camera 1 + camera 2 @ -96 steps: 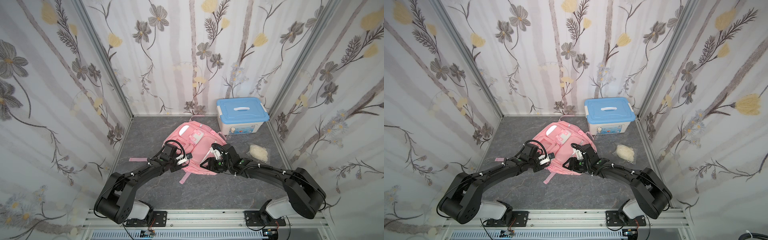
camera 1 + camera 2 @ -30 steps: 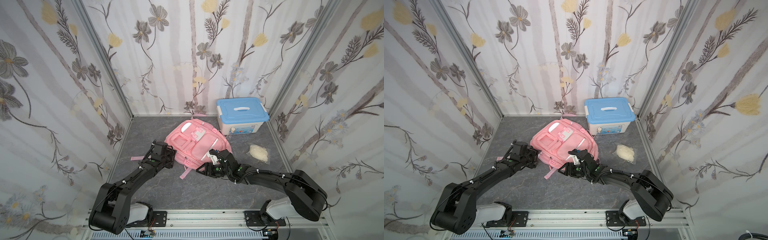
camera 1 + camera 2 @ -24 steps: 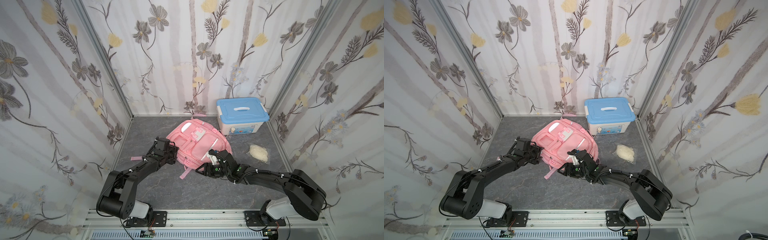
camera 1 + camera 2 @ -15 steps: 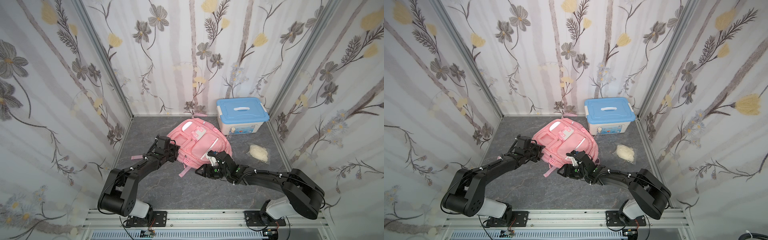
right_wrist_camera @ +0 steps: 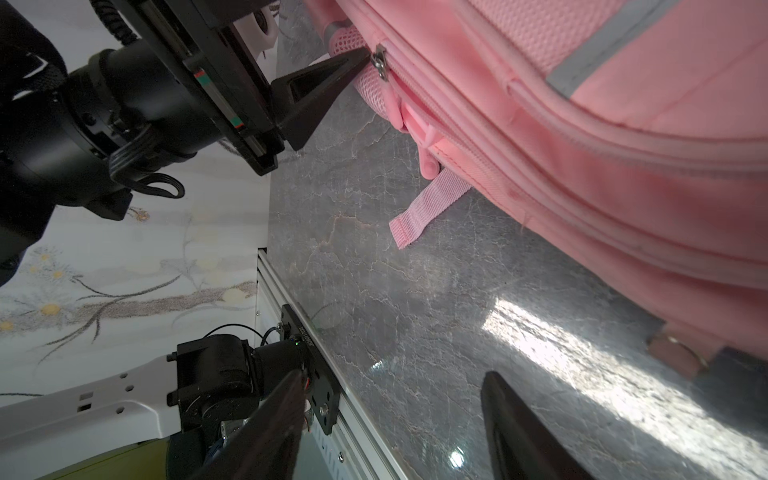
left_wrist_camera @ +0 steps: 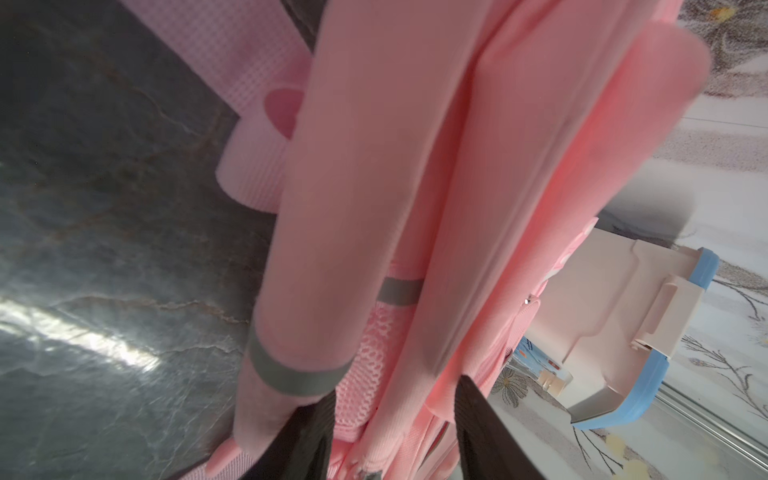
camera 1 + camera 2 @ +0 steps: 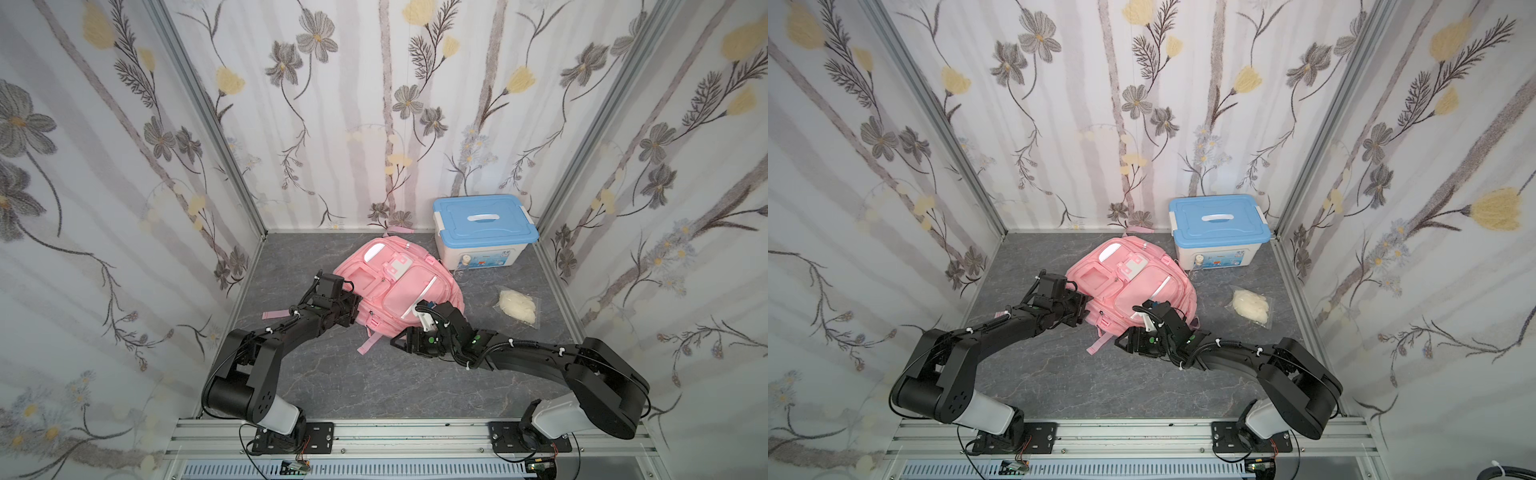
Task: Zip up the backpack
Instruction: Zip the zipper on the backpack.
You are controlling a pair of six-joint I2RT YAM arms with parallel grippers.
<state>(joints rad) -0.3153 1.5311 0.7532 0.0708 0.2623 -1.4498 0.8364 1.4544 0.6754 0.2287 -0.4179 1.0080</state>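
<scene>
The left arm [image 7: 291, 328] stretches low from the near rail toward the far right. The left gripper [image 7: 352, 309] has its jaws partly apart around a fold of the backpack [image 7: 399, 286], and a firm pinch cannot be told. The right arm [image 7: 532, 353] lies low and reaches left, with the right gripper [image 5: 390, 380] empty and its jaws wide.

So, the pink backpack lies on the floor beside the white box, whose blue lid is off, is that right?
Not quite: the lid is on the box, closed, as both top views show. The backpack does lie on the floor beside it.
</scene>
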